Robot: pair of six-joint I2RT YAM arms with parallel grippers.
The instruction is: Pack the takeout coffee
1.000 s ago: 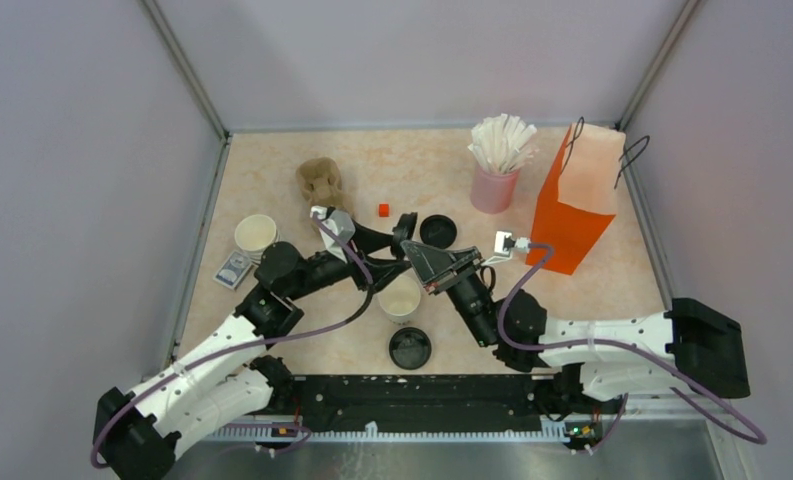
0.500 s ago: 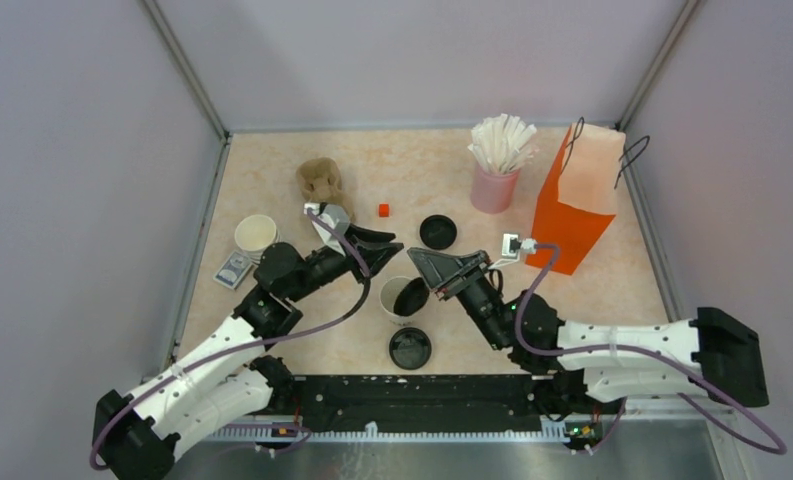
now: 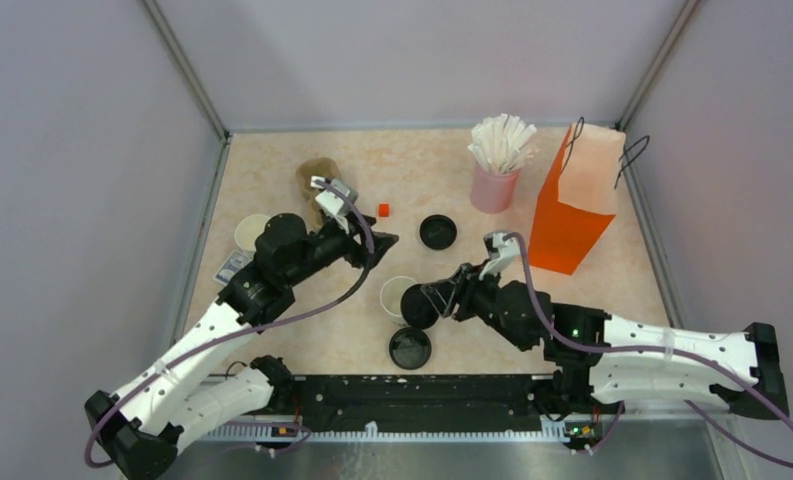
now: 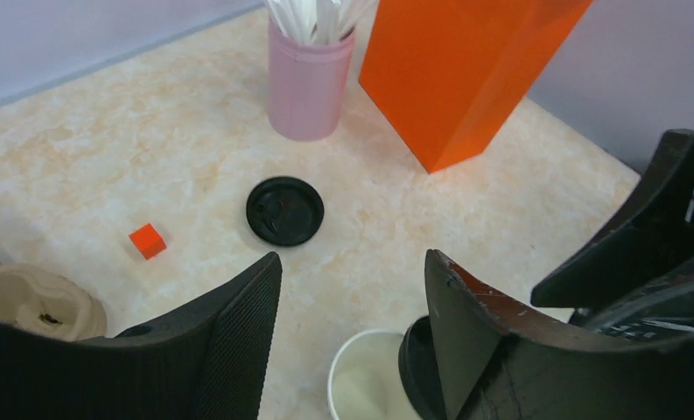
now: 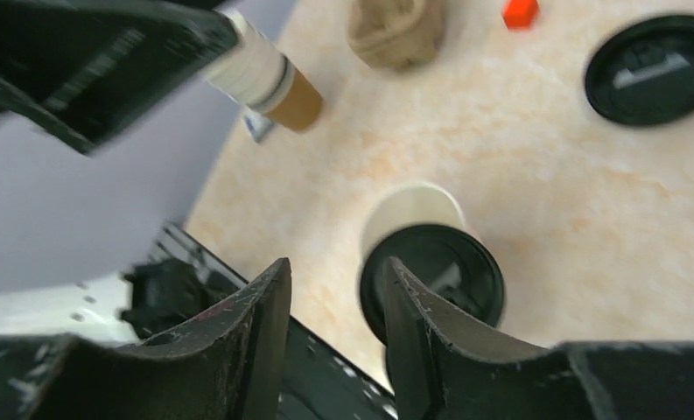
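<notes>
The takeout coffee cup stands mid-table, cream inside. A black lid lies askew over its right side, leaving part of the mouth uncovered; the cup and lid also show in the right wrist view. My right gripper is just right of the lid, and in its own view the gripper is open and holds nothing. My left gripper hovers behind and left of the cup. It stands open above the cup and lid, touching neither.
An orange bag stands at the back right beside a pink cup of straws. Loose black lids lie behind the cup and near the front edge. A red cube, a brown carrier and stacked cups sit at the left.
My right gripper opened, let go of the black lid on the cup and moved lower, staying close to it. My left gripper backed away from the cup toward the back left.
</notes>
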